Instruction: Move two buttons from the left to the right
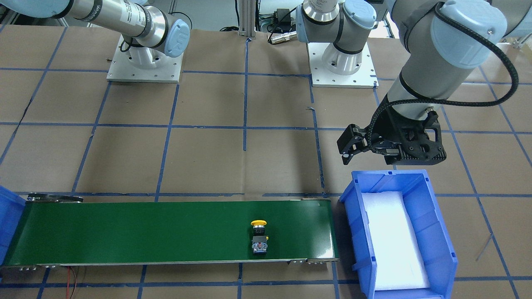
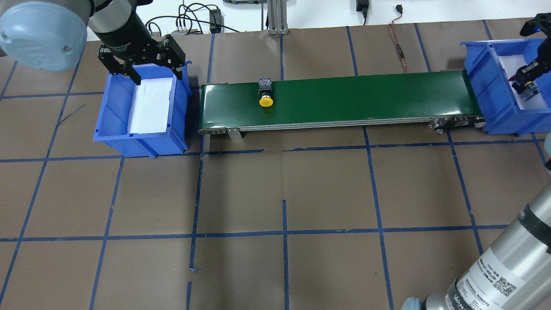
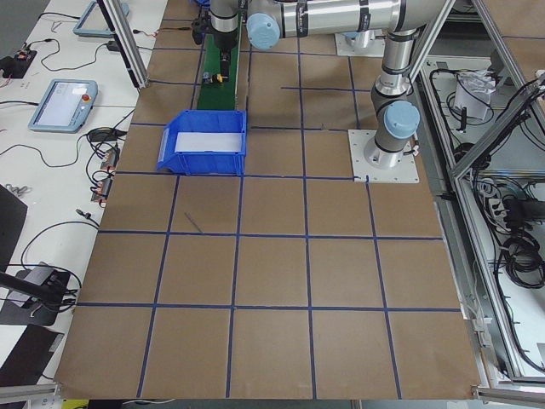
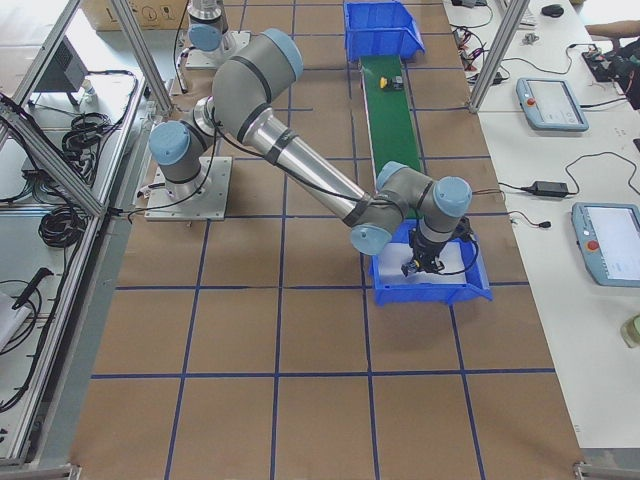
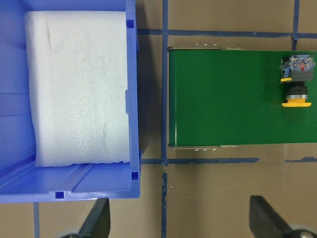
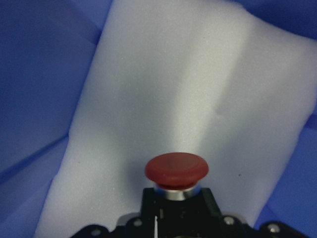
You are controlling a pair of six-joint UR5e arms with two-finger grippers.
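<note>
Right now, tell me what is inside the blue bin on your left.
Only a white foam pad lines the blue bin; no button shows on it. Anything beneath the pad is covered.

The belt (image 1: pixel 166 230) is dark green. The yellow button (image 1: pixel 259 223) has a yellow cap, a black collar and a grey block. The red button (image 6: pixel 176 170) has a red cap over a silver ring. The 2 bins, the left bin (image 2: pixel 112 116) and the right bin (image 2: pixel 478 73), are blue with white foam (image 2: pixel 150 105). The table (image 2: pixel 275 193) is brown with a blue tape grid. The left gripper (image 2: pixel 158 79) is black. The left arm (image 1: pixel 432 74) is grey with pale blue caps.
</note>
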